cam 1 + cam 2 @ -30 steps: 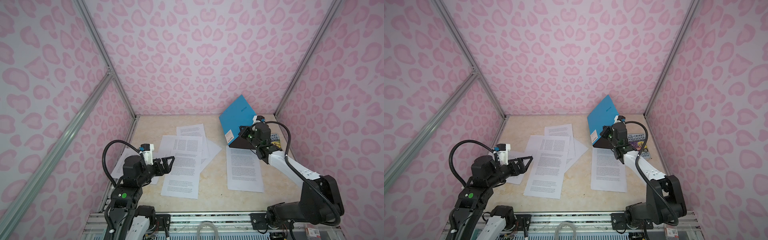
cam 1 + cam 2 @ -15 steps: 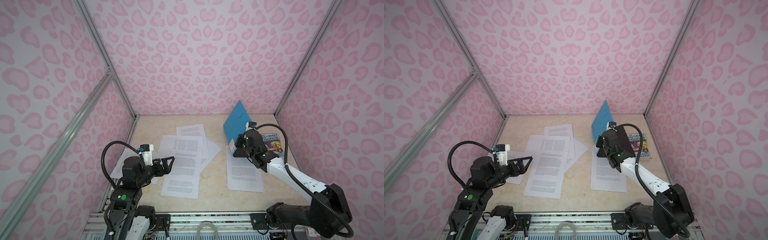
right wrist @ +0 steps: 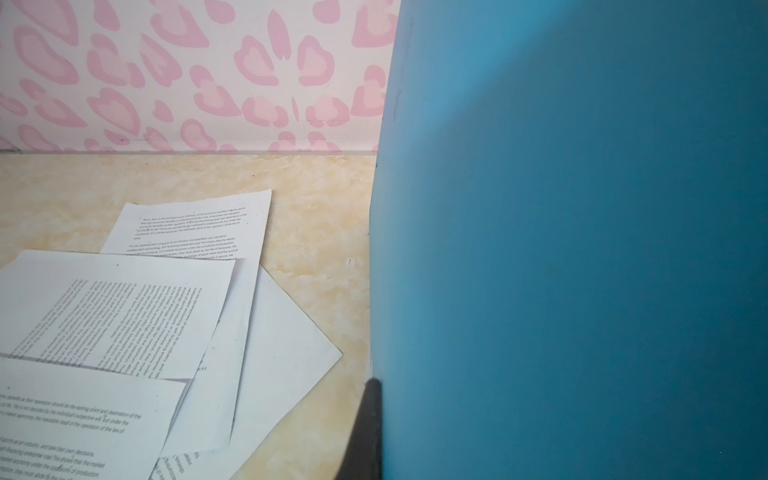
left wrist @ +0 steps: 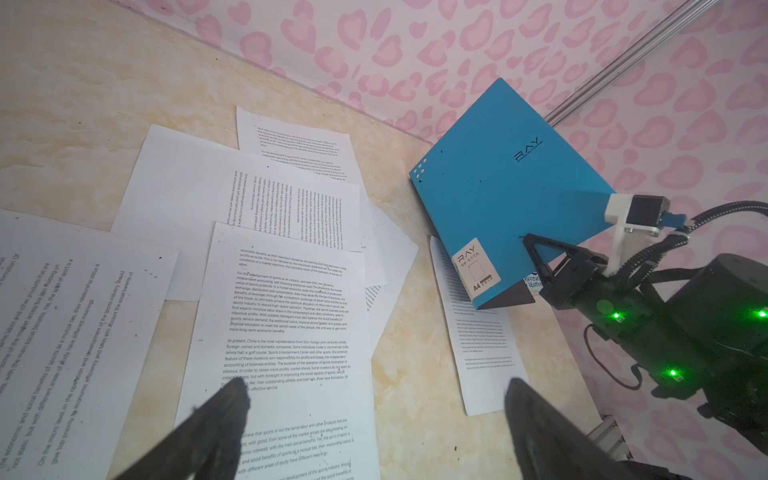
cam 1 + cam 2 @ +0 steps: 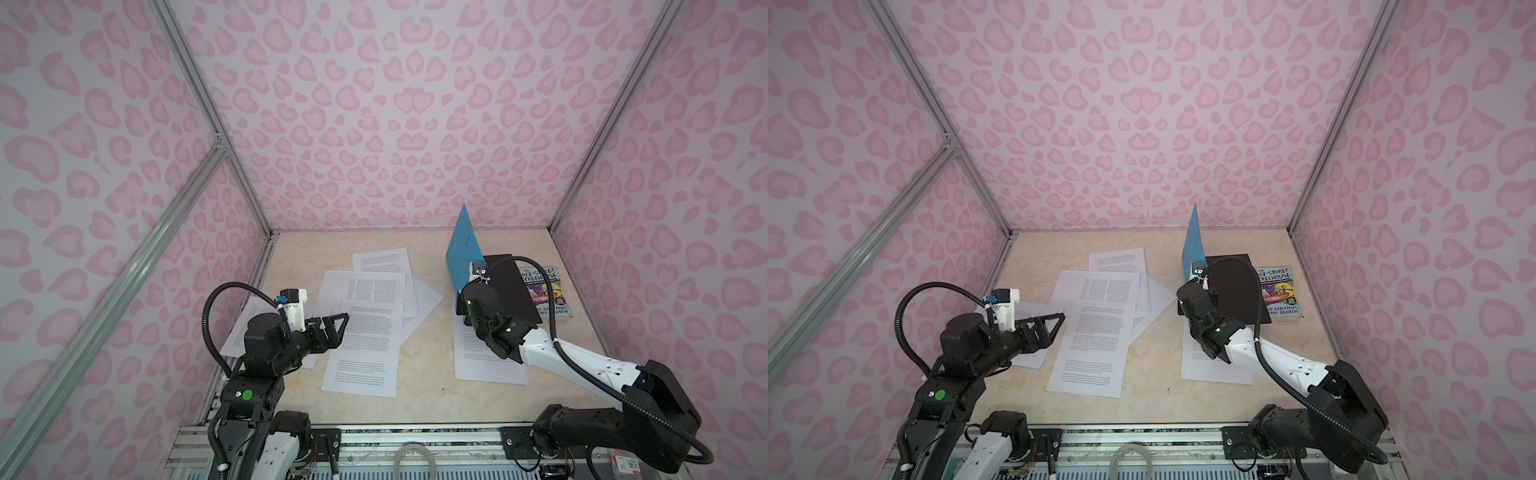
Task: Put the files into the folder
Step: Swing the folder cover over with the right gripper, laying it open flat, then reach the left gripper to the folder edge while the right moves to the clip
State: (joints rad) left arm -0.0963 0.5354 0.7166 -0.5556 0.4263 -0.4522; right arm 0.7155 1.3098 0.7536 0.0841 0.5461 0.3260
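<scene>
Several loose white printed paper sheets (image 5: 365, 332) lay centre-frame; the thin blue folder (image 5: 463, 249) stood upper right, cover pinched upright by the clenched right gripper (image 4: 528, 243). A slip could drop it shut. The left gripper (image 5: 337, 322) gaped, empty.

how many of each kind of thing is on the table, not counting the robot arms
printed paper sheets: 6 visible (the overlaps may hide more)
blue folder: 1
Treehouse paperback book: 1
total: 8
</scene>
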